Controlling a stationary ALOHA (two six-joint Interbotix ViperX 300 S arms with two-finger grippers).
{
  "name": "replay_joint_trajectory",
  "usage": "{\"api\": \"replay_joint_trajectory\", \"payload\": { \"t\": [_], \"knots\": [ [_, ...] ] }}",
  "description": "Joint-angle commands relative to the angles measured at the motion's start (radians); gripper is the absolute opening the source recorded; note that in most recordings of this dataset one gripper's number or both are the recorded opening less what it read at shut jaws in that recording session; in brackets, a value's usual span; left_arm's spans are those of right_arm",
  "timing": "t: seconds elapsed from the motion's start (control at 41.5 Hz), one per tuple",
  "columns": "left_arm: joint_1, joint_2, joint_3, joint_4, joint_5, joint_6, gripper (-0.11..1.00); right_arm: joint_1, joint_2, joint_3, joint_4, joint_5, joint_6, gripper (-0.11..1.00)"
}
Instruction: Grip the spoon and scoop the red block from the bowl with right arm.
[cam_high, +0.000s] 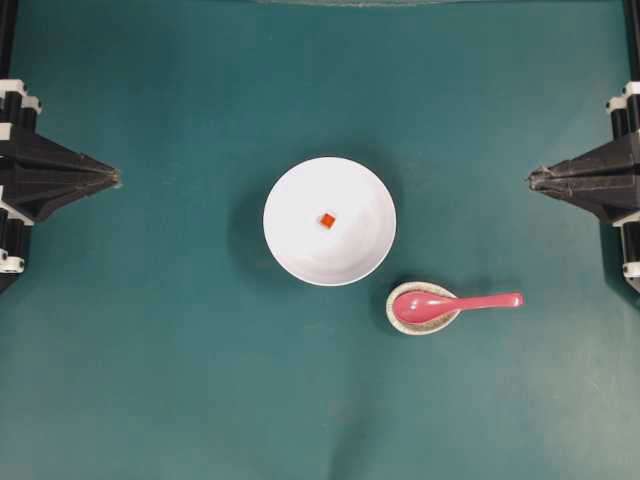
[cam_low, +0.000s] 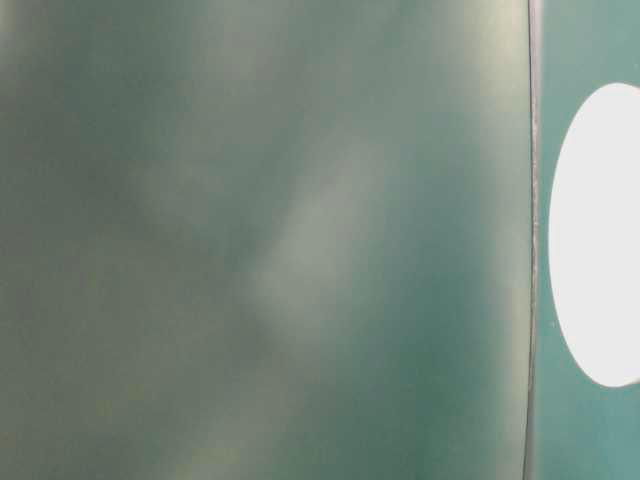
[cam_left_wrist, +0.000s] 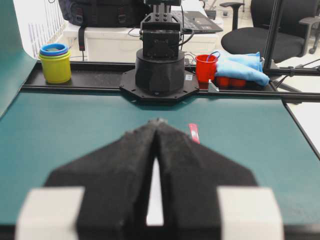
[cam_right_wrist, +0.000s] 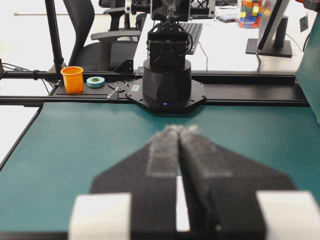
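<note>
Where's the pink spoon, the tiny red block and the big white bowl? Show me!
spoon (cam_high: 450, 303): overhead view, where its scoop meets the handle.
red block (cam_high: 327, 220): overhead view, middle of its top face.
bowl (cam_high: 290, 190): overhead view, bare white inside wall, upper left of the block.

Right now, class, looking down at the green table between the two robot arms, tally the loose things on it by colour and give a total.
White: 1, the bowl
Orange-red: 1, the red block inside the bowl
Pink-red: 1, the spoon
Speckled grey-white: 1, the spoon rest under the spoon's scoop
Total: 4
</note>
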Motion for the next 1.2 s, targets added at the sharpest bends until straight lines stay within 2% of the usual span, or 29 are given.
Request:
{"api": "replay_joint_trajectory", "payload": {
  "t": [0.0,0.024,0.169,0.602,0.674,0.867,0.939,1.036,1.18],
  "knots": [
    [-0.002,0.021,-0.031,0.005,0.032,0.000,0.00,0.002,0.005,-0.020,0.003,-0.008,0.009,0.00],
    [-0.002,0.031,-0.035,0.005,0.066,0.000,0.00,0.003,0.009,-0.043,0.003,0.009,0.008,0.00],
    [-0.002,0.052,-0.035,0.005,0.083,0.000,0.00,0.002,0.017,-0.066,0.002,0.026,0.009,0.00],
    [-0.018,0.115,-0.035,0.005,0.094,0.000,0.00,0.003,0.025,-0.072,0.021,0.054,0.011,0.02],
    [-0.021,0.117,-0.037,0.005,0.097,0.000,0.00,0.002,0.025,-0.074,0.026,0.074,0.011,0.08],
    [-0.021,0.118,-0.037,0.003,0.100,0.000,0.00,0.003,0.025,-0.077,0.063,0.146,0.012,0.39],
    [-0.021,0.118,-0.035,0.005,0.100,0.000,0.00,0.003,0.028,-0.075,0.078,0.172,0.012,0.47],
    [-0.021,0.118,-0.035,0.005,0.106,0.000,0.00,0.003,0.037,-0.072,0.092,0.198,0.011,0.52],
    [-0.021,0.118,-0.035,0.005,0.126,0.002,0.00,0.003,0.063,-0.066,0.094,0.207,0.011,0.52]
  ]
}}
